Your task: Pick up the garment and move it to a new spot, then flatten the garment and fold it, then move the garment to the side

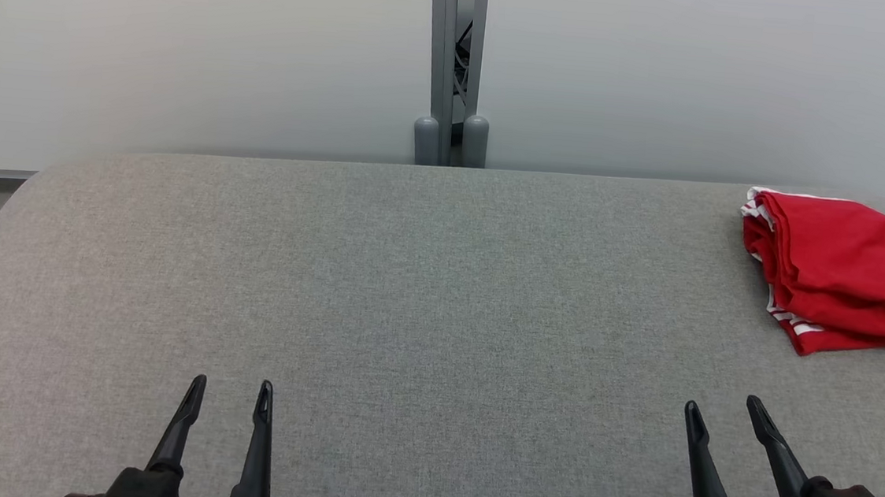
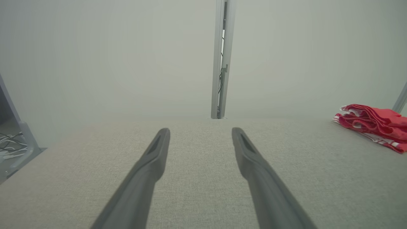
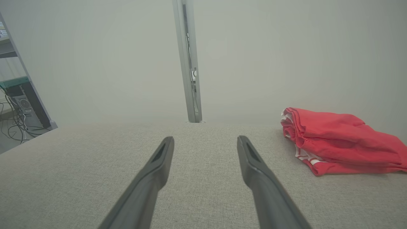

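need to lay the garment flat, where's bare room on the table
The table is bare from its left edge across the middle, ahead of left gripper and right gripper. Taken only at the far right, under the red garment.

Light is bright, soft and even, without glare; the grey tabletop (image 1: 407,293) carries almost no shadow, only a faint dark edge beneath the red garment (image 1: 843,272); the head view is sharp; both wrist views look hazy and washed out, the wall (image 2: 95,63) milky, the near fingers (image 2: 149,171) blurred, the frame bar (image 2: 19,127) at the edge leaning.
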Motion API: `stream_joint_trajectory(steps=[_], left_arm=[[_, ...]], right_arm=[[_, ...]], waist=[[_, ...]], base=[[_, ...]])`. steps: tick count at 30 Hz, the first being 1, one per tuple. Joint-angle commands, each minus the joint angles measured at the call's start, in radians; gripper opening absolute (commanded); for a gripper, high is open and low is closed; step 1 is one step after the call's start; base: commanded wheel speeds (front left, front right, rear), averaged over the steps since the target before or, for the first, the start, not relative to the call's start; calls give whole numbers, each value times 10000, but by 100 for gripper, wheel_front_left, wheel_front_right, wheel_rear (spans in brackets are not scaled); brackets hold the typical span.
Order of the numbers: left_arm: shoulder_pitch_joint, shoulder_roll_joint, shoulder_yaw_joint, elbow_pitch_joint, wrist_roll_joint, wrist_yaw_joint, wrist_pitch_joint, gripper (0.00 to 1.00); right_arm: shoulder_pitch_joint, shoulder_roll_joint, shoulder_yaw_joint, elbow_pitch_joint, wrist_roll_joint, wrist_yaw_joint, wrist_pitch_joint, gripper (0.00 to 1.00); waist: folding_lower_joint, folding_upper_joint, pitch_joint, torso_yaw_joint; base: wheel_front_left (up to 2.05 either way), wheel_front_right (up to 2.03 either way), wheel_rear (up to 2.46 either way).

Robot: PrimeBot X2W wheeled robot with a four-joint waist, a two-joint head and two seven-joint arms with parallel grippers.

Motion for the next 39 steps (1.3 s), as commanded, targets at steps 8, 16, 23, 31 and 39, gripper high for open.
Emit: stream_joint_trajectory(steps=[8, 16, 23, 31, 39], left_arm=[[105, -40, -82, 320, -362, -31, 92, 0], [-267, 20, -28, 548, -2036, -253, 384, 0], [-593, 52, 14, 807, -3352, -458, 618, 0], [-918, 77, 71, 1015, -4711, -655, 869, 0], [-1182, 91, 143, 1159, -5958, -838, 1112, 0]], right_arm=[[230, 57, -10, 274, 356, 0, 85, 0], [112, -93, -234, 272, 2102, 0, 434, 0], [9, -181, -426, 279, 3457, 0, 720, 0], [-90, -252, -650, 278, 4849, 0, 1044, 0], [-185, -303, -883, 276, 6123, 0, 1360, 0]], waist=[[0, 0, -20, -12], [0, 0, -4, -34], [0, 0, 9, -52], [0, 0, 26, -74], [0, 0, 43, -96]], base=[[0, 0, 0], [0, 0, 0], [0, 0, 0], [0, 0, 0], [0, 0, 0]])
